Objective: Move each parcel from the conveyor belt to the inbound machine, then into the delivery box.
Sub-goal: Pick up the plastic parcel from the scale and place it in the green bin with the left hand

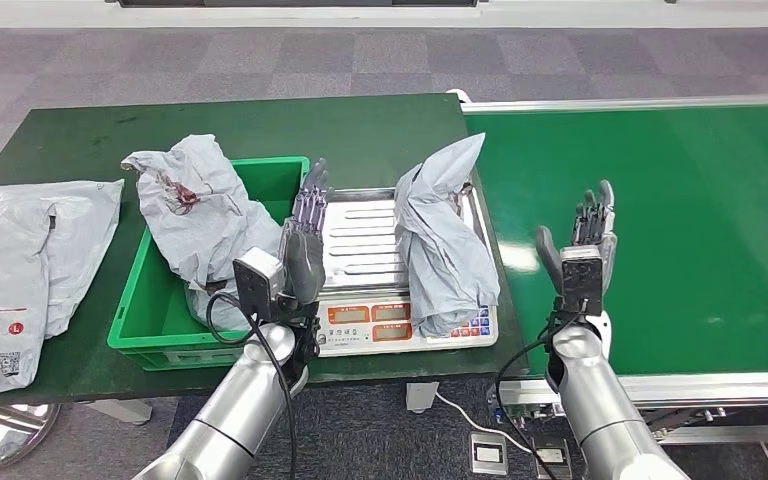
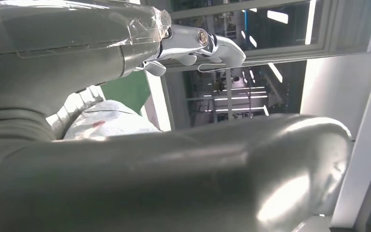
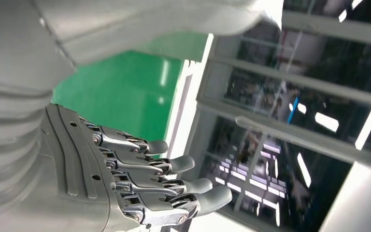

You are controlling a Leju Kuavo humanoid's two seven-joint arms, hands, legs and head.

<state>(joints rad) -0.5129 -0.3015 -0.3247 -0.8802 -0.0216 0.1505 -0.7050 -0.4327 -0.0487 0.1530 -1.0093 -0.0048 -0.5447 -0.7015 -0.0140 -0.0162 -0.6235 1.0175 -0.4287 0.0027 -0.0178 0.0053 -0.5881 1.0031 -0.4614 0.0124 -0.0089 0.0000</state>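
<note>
**Parcel on the scale, both hands empty: scale-to-crate transfer is next**

Step in hand, as I read it: the second leg. One grey parcel [image 1: 442,240] sits on the scale [image 1: 360,250] (your inbound machine), slumped along the tray's right side with its top corner sticking up. It hasn't gone to the green crate [image 1: 145,315] yet.

Hands:
- Left hand [image 1: 305,240] is raised, fingers straight and apart, holding nothing. It hangs over the seam between the crate's right wall and the scale's left edge, not touching the parcel.
- Right hand [image 1: 582,245] is also raised over the conveyor belt [image 1: 680,220], fingers extended and spread, empty. The right wrist view confirms open fingers with nothing between them.

Other items:
- Another crumpled grey parcel [image 1: 195,215] is already in the crate, leaning against its back and spilling over the rim.
- Flat mailers [image 1: 20,265] lie on the dark table [image 1: 260,125] left of the crate, outside it.
- The visible stretch of belt carries no parcel.

What the next move calls for, in my judgement: you reach the left hand across the tray to the parcel, close on the bunched upper part, lift clear of the tray lip, carry it left and drop it in the crate. Bag is soft and floppy, so expect it to sag; grip deep. Crate is already crowded, so aim for the front half.
</note>
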